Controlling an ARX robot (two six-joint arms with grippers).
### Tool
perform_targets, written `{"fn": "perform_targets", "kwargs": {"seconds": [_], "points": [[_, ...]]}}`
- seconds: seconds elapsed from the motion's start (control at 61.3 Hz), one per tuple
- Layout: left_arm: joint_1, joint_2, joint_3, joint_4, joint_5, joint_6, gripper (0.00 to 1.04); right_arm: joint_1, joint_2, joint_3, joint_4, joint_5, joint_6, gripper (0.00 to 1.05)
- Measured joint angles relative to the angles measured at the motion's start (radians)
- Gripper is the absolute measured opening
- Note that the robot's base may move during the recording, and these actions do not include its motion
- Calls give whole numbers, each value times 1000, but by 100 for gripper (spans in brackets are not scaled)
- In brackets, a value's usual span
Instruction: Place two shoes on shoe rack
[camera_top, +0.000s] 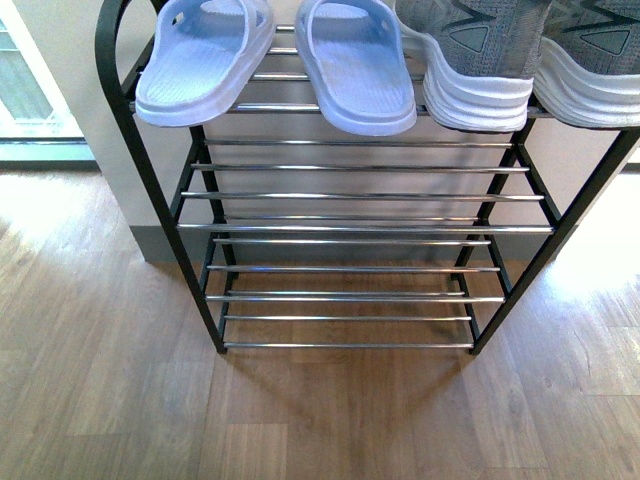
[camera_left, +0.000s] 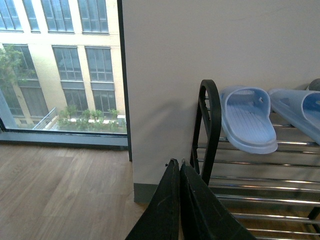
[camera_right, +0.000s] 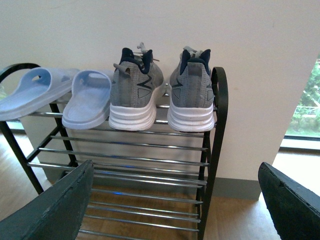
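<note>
The shoe rack (camera_top: 365, 228) (camera_left: 208, 120) (camera_right: 218, 120) has black side frames and chrome bars and stands against a pale wall. On its top tier rest two pale blue slides (camera_top: 205, 62) (camera_top: 357, 62) (camera_left: 247, 119) (camera_right: 88, 98) and two grey knit sneakers (camera_top: 480, 60) (camera_top: 592, 60) (camera_right: 136, 90) (camera_right: 192, 91), heels toward me. My left gripper (camera_left: 176, 162) is shut and holds nothing, just left of the rack's side frame. My right gripper (camera_right: 176, 170) is open in front of the rack's lower tiers, empty. Neither arm shows in the front view.
The lower tiers (camera_top: 360, 270) of the rack hold nothing. Wooden floor (camera_top: 120, 400) spreads in front. A tall window (camera_left: 60, 65) lies left of the wall, and another window (camera_right: 305, 110) to the right.
</note>
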Motion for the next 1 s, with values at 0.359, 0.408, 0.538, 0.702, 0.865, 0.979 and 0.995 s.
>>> {"fn": "perform_targets", "kwargs": {"seconds": [0.359,0.408,0.538,0.702,0.865,0.979,0.995], "points": [[0,-134,0,-134,0,0,1,0,0,0,0,0,0,95],[0,-151,0,-152,0,0,1,0,0,0,0,0,0,95],[0,-297,0,-312,0,0,1,0,0,0,0,0,0,95],[1,-301,0,-319,0,0,1,0,0,0,0,-2,0,95],[1,-301,0,-319,0,0,1,0,0,0,0,-2,0,95],[1,-301,0,-319,0,0,19,0,0,0,0,-2,0,95],[1,-301,0,-319,0,0,22,0,0,0,0,-2,0,95]]}}
